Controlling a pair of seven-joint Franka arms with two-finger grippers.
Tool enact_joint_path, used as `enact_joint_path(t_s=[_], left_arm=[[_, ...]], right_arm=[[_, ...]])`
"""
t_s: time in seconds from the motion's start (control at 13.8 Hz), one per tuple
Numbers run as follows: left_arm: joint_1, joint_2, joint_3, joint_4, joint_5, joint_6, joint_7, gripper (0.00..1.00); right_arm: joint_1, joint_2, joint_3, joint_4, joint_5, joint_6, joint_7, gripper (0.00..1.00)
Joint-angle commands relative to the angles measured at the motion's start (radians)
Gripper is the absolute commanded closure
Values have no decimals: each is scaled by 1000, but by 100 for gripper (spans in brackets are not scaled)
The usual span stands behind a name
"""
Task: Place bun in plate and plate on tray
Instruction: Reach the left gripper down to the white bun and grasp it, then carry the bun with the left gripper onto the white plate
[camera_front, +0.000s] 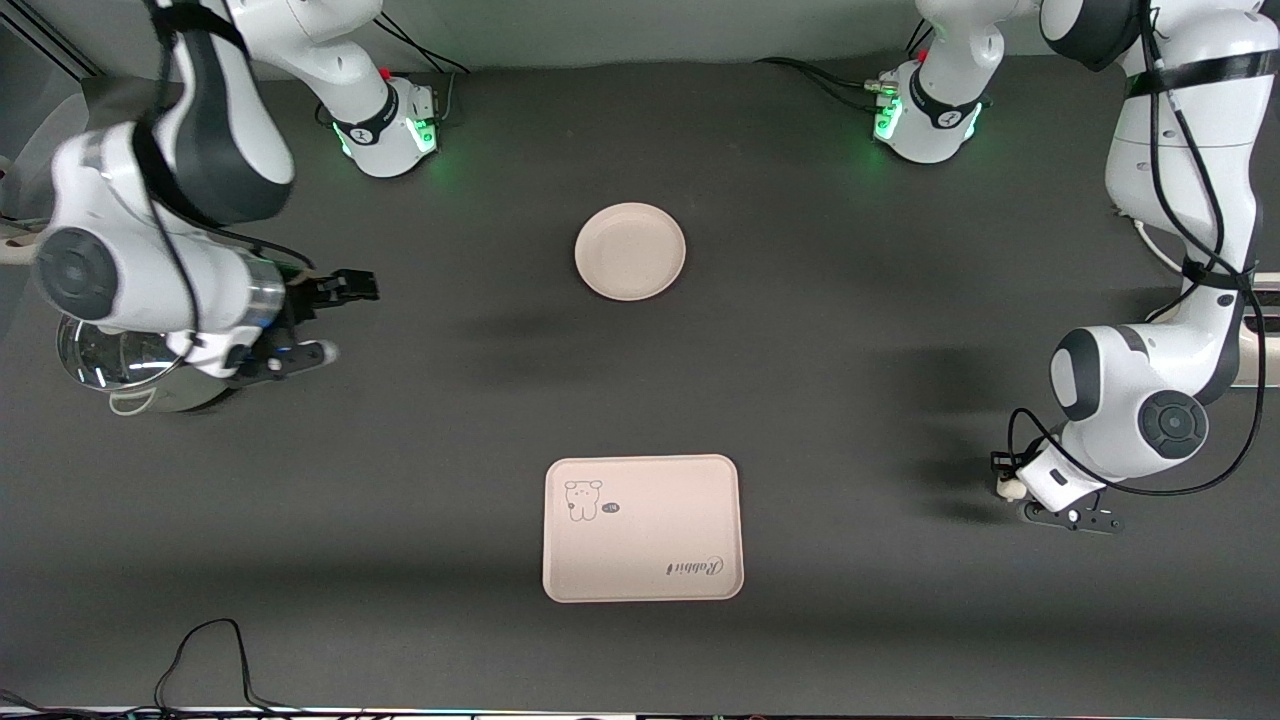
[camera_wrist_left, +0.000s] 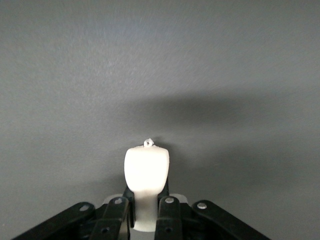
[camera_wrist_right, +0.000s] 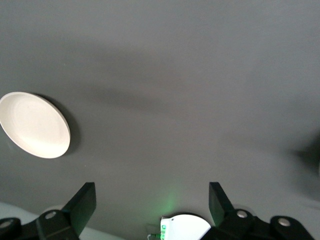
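The bun (camera_wrist_left: 146, 169), a small off-white lump, is pinched between the jaws of my left gripper (camera_wrist_left: 146, 194), which is shut on it. In the front view the bun (camera_front: 1010, 489) shows just at the tip of the left gripper (camera_front: 1008, 492), low over the dark table at the left arm's end. The round cream plate (camera_front: 630, 251) lies bare mid-table, nearer the robots' bases. The rectangular tray (camera_front: 642, 528) with the animal drawing lies nearer the front camera than the plate. My right gripper (camera_front: 335, 318) hangs open and holds nothing at the right arm's end, and its wrist view shows the plate (camera_wrist_right: 35, 125) off to one side.
A cream pot (camera_front: 110, 362) with a clear glass lid stands under the right arm at that end of the table. A black cable (camera_front: 205, 650) loops at the table edge nearest the front camera. The right arm's base (camera_wrist_right: 185, 228) with its green light shows between the right gripper's fingers.
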Motion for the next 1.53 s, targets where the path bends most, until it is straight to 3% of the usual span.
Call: enact_joint_path(t_s=[0.0,0.22,0.36,0.58,0.65,0.87,1.02,1.23,1.45], left_arm=[[-63,-175,-4,-25,-14,-188,-125,80],[-97,-386,-71,-20,-116,-471,-297,80],[-113,-493,-166,-20,-158,-610,-464,80],[-180,-515,-345,-23,-207,-572,-806,80],[-233,-503,-379,-34,-206,-518,-912,80],[-483,-410,-382,-86,-181,-322,-1179,80],[-632,-290,-382,-94,-68,-185,-1357,80],[-743,-109,-381,-91,117,-62,-1476,79],[-794,-8,-366,-91,156,-8,-1494,74]], right_arm=[[18,122,-9,12,64,1,-7,0],[60,187,-9,9,119,1,-1,0],[93,225,-8,4,126,14,2,0],[120,235,-11,-30,126,56,38,0],[122,232,-11,-48,126,78,38,0],[119,229,-12,-54,127,90,38,0],[120,233,-14,-60,127,109,38,0],[124,227,-12,-97,124,142,38,0],[152,221,-14,-136,129,184,39,0]])
